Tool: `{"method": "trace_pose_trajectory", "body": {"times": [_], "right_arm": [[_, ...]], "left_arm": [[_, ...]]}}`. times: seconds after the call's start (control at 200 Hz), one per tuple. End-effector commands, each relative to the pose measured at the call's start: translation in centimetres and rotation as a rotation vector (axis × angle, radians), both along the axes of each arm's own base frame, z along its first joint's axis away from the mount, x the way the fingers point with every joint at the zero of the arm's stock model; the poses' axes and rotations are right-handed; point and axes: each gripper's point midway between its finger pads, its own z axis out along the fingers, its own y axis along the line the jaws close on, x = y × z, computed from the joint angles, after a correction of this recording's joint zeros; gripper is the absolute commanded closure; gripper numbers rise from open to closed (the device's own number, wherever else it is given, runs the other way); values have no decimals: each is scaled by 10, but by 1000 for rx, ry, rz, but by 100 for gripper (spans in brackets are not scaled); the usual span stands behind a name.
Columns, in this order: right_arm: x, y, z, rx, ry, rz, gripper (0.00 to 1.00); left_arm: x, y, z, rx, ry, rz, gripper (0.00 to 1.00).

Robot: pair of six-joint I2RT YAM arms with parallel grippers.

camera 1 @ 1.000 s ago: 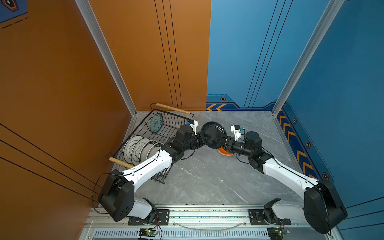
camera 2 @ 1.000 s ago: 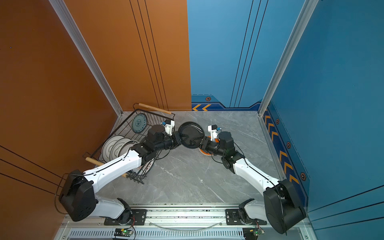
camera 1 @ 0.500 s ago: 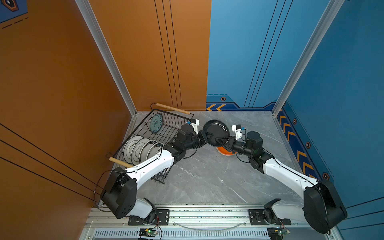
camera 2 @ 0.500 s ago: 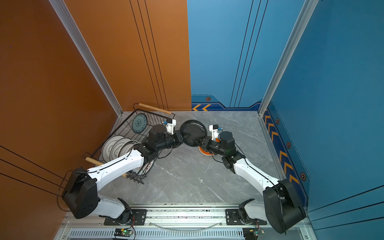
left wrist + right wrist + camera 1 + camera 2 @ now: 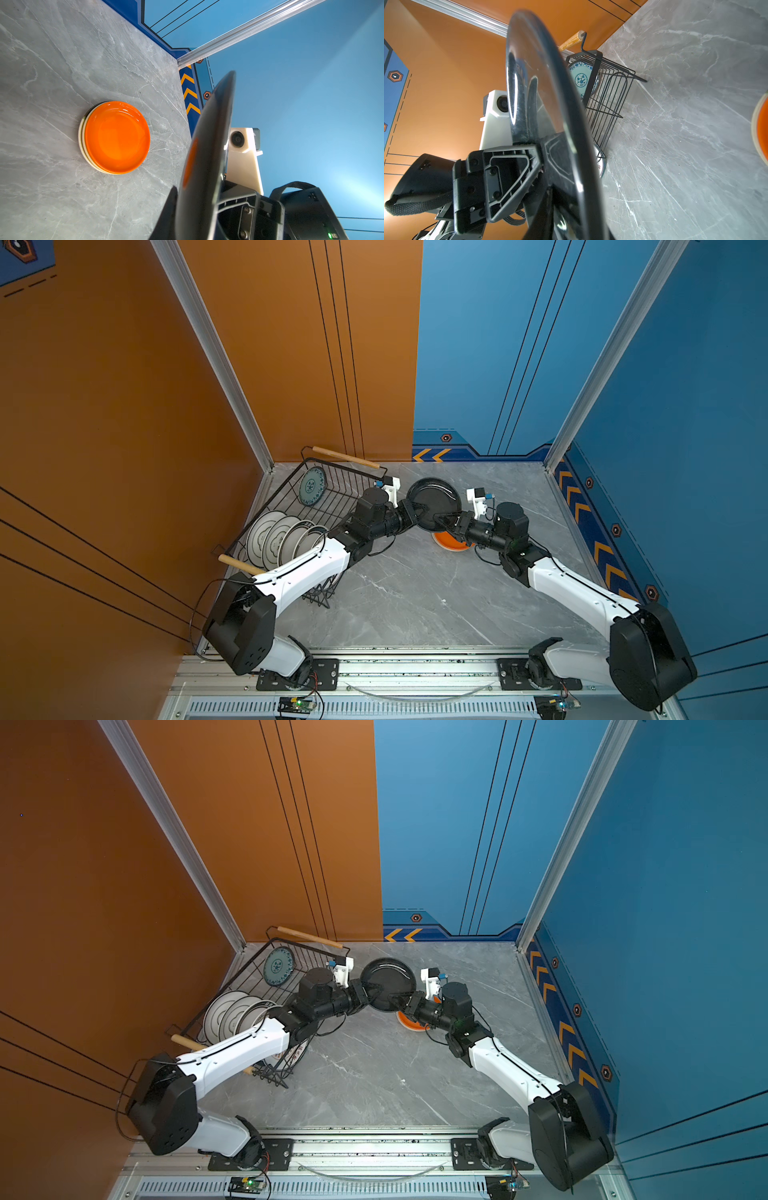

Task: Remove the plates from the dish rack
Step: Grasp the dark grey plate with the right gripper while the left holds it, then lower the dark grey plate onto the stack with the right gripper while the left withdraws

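A black plate (image 5: 434,499) (image 5: 388,979) hangs tilted above the table between both arms. My left gripper (image 5: 419,512) (image 5: 372,992) (image 5: 193,207) is shut on its left edge, and my right gripper (image 5: 442,519) (image 5: 397,999) (image 5: 566,218) is shut on its near right edge. Up close the black plate (image 5: 207,145) (image 5: 546,83) stands edge-on and hides each gripper's far finger. The dish rack (image 5: 291,489) (image 5: 253,973) at the left holds a teal-patterned plate (image 5: 312,486) (image 5: 581,80) and several white plates (image 5: 270,537) (image 5: 226,1013).
A small stack topped by an orange plate (image 5: 451,542) (image 5: 409,1023) (image 5: 117,137) lies on the grey table just under my right gripper. Orange and blue walls close in the table at the back and sides. The left forearm (image 5: 307,572) crosses the rack's near corner.
The right gripper's jaws have come together on the black plate. The plate has shifted slightly towards the back right, with both grippers on it.
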Motion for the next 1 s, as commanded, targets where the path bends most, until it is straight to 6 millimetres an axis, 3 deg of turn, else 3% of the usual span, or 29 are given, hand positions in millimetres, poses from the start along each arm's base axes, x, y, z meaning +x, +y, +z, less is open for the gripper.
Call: {"method": "trace_pose_trajectory", "body": {"times": [0.0,0.12,0.395,0.551,0.771,0.991], "right_arm": [[-7,4,16,-11,-94,40,100],[-6,0,17,-19,-100,29,100],[-1,-9,20,-41,-108,4,100],[4,-18,25,-42,-110,-18,100],[20,-50,22,-109,-81,-82,100],[36,-106,-22,-318,51,-228,100]], "left_arm": [[-17,-20,-9,49,-5,-92,77],[-16,-19,-13,55,1,-87,65],[-11,-11,-13,67,-4,-64,59],[-6,4,-15,103,5,-35,50],[-3,49,-8,212,-14,32,44],[-12,132,1,553,-30,166,41]]}}
